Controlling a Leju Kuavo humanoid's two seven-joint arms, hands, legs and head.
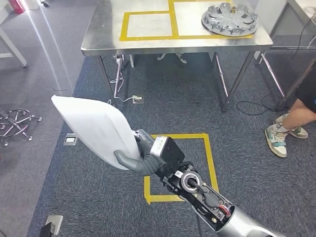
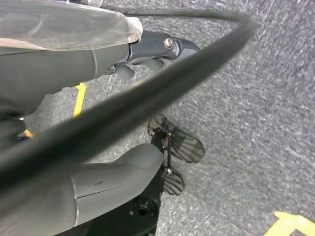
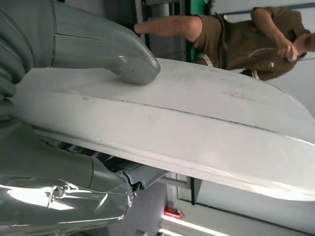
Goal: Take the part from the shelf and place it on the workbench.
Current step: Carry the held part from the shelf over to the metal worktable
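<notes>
A: Nearest first: the right robot hand [image 1: 143,155] is clamped on one end of the white, curved, smooth plastic panel part [image 1: 93,128]; the thumb presses its upper face, darker fingers sit underneath; the part is carried in the air over the dark grey carpet floor [image 1: 242,163], well short of the tabletop.

B: And the left robot hand [image 2: 148,51]?

A: Hanging over the carpet; its fingers look loosely spread with nothing in them, so I judge it apart and empty.

B: What could go wrong?

A: The hold is at one end only; most of the panel juts out unsupported, so a jolt in walking could let the slick surface pivot or slip from the grip; the yellow tape square on the floor [image 1: 209,153] lies just below, and a drop would land there.

B: Farther on?

A: The stainless steel tabletop [image 1: 104,39] has yellow-taped boxes; a round grey metal disc with blades [image 1: 230,19] fills one, so the part's free end could strike its edge or that disc; a person's legs in sneakers [image 1: 285,131] stand near the right.
</notes>
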